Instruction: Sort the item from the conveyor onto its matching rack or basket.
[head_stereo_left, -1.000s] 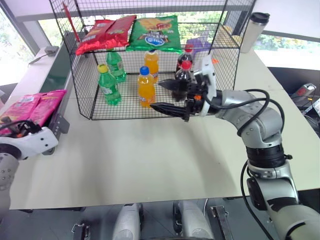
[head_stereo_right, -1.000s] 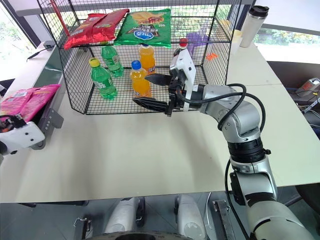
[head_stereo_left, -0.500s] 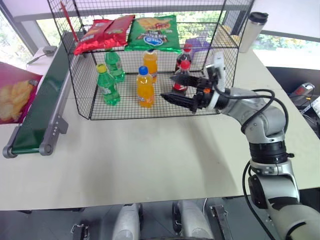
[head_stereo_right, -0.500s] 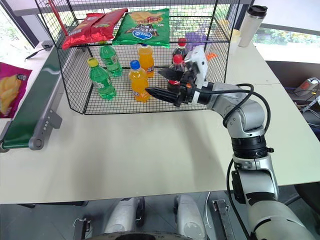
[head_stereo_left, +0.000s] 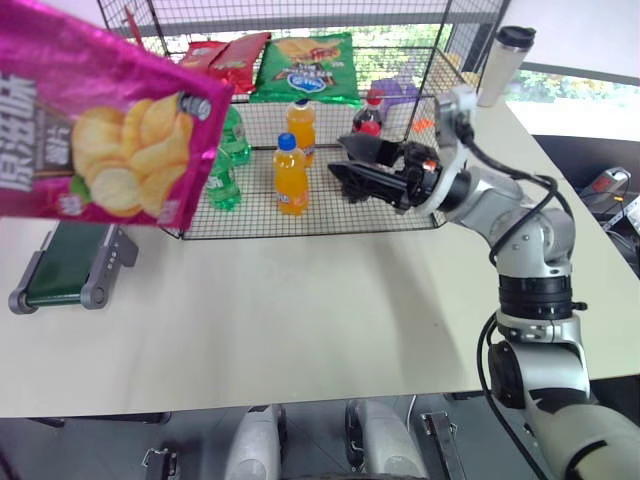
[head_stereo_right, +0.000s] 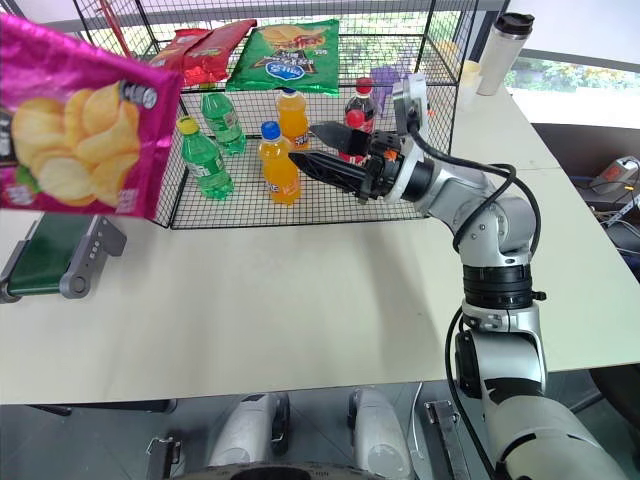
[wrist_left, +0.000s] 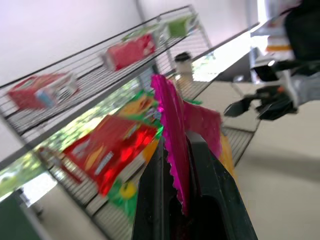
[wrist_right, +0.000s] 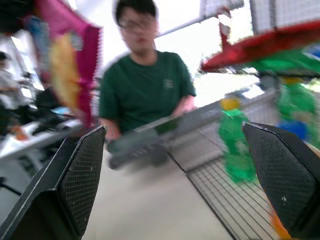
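The item, a glossy magenta chip bag (head_stereo_left: 100, 130) with pictured yellow chips, hangs high at the left, close to the head camera and above the conveyor (head_stereo_left: 60, 272). In the left wrist view my left gripper (wrist_left: 176, 145) is shut on the bag's serrated edge (wrist_left: 172, 107). The black wire rack (head_stereo_left: 445, 120) stands at the back of the table. My right gripper (head_stereo_left: 340, 158) is open and holds nothing, pointing left in front of the rack's lower tier, beside the cola bottles (head_stereo_left: 370, 115). Its fingers (wrist_right: 75, 185) stand wide apart in the right wrist view.
Red chip bags (head_stereo_left: 210, 65) and a green chip bag (head_stereo_left: 308, 68) lie on the rack's middle tier. Green (head_stereo_left: 222, 180) and orange (head_stereo_left: 291, 175) bottles stand below. A travel mug (head_stereo_left: 503, 62) stands at the back right. A person in a green shirt (wrist_right: 145, 85) is beyond the conveyor.
My left arm has lifted the magenta bag off the conveyor, up and rightward, close to the camera. My right gripper has risen slightly and turned, still open.
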